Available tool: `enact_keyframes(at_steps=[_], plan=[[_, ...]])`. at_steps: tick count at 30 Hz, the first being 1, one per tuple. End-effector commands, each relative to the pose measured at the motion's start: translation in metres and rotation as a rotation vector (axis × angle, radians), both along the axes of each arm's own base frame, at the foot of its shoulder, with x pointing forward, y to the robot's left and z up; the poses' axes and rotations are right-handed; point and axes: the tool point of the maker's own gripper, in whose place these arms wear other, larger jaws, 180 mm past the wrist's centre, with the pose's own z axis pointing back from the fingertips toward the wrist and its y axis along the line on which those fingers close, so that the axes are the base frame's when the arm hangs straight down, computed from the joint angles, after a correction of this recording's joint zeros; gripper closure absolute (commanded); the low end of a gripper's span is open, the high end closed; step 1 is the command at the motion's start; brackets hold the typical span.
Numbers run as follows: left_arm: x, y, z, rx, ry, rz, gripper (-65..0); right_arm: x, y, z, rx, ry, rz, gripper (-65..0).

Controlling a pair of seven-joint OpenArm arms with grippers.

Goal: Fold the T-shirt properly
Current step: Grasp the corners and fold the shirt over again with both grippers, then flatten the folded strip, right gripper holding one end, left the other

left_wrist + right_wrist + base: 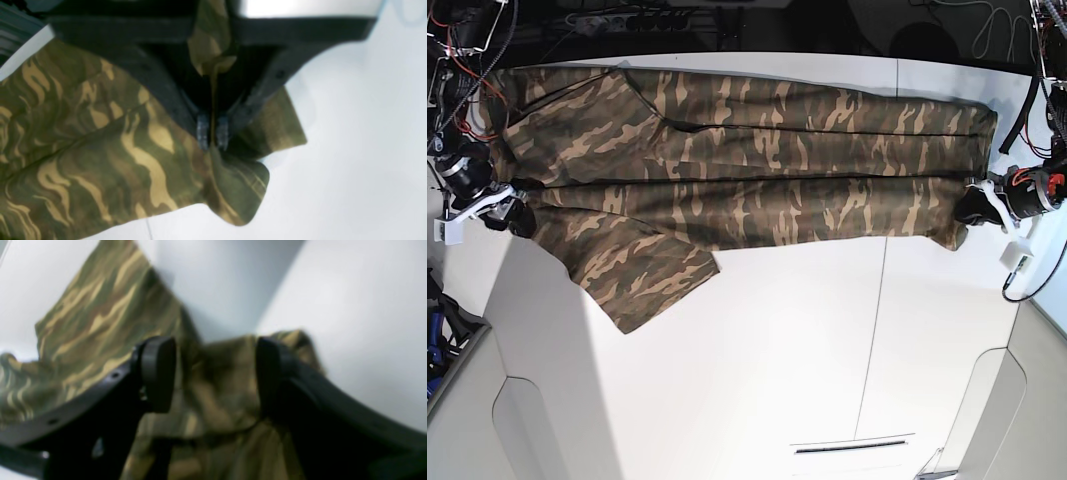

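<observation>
— What sort of place am I driving in?
— Looks like a robotics lab to me: a plain white surface (777, 340), bundles of loose cables (472, 40) along the far edge, bare wiring on both arms.

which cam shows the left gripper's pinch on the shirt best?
Left wrist: the left gripper is shut on a fold of the T-shirt, close up. Base shows it only small at the shirt's end. Right wrist doesn't show it.

The left gripper (212, 135) is closed on cloth; the right gripper (213, 373) has its jaws wide apart.
</observation>
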Motion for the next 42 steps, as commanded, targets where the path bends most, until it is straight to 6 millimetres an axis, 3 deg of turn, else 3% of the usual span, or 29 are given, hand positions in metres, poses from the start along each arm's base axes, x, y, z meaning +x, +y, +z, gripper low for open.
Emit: enact_keyframes(at_steps=[1, 5, 10, 16, 23, 27, 30, 32, 35, 36, 42], plan=[[0.011, 0.005, 0.016, 0.004, -0.052, 0.001, 0.0, 0.019, -0.009, 0.027, -0.013, -0.094, -0.012, -37.5], [0.011, 0.003, 0.014, -0.002, -0.051, 0.002, 0.0, 0.043, -0.008, 0.048, -0.025, -0.154, -0.014, -37.5], [0.011, 0.002, 0.014, -0.003, -0.052, 0.002, 0.0, 0.067, 0.000, 0.055, -0.066, -0.169, -0.023, -37.5], [0.013, 0.002, 0.016, -0.007, -0.066, 0.005, 0.0, 0.087, 0.029, 0.030, -0.001, -0.136, 0.001, -37.5], [0.013, 0.002, 0.016, -0.008, -0.066, 0.006, 0.0, 0.091, 0.093, -0.017, 0.082, -0.015, 0.108, -37.5], [0.013, 0.002, 0.016, -0.008, -0.066, 0.006, 0.0, 0.087, 0.133, -0.025, 0.097, 0.005, 0.190, -37.3], [0.013, 0.002, 0.016, -0.007, -0.066, 0.005, 0.0, 0.087, 0.153, -0.023, 0.106, -0.001, 0.230, -36.8], [0.013, 0.002, 0.016, -0.007, -0.065, 0.005, 0.0, 0.089, 0.160, -0.020, 0.113, -0.013, 0.238, -28.0], [0.013, 0.002, 0.016, -0.007, -0.065, 0.005, 0.0, 0.091, 0.161, -0.014, 0.111, -0.029, 0.242, -4.2], [0.013, 0.002, 0.016, -0.007, -0.065, 0.005, 0.0, 0.092, 0.161, -0.012, 0.108, -0.032, 0.244, 0.0], [0.014, 0.002, 0.017, -0.007, -0.069, 0.005, 0.0, 0.085, 0.161, 0.002, 0.057, 0.033, 0.319, 0.0]])
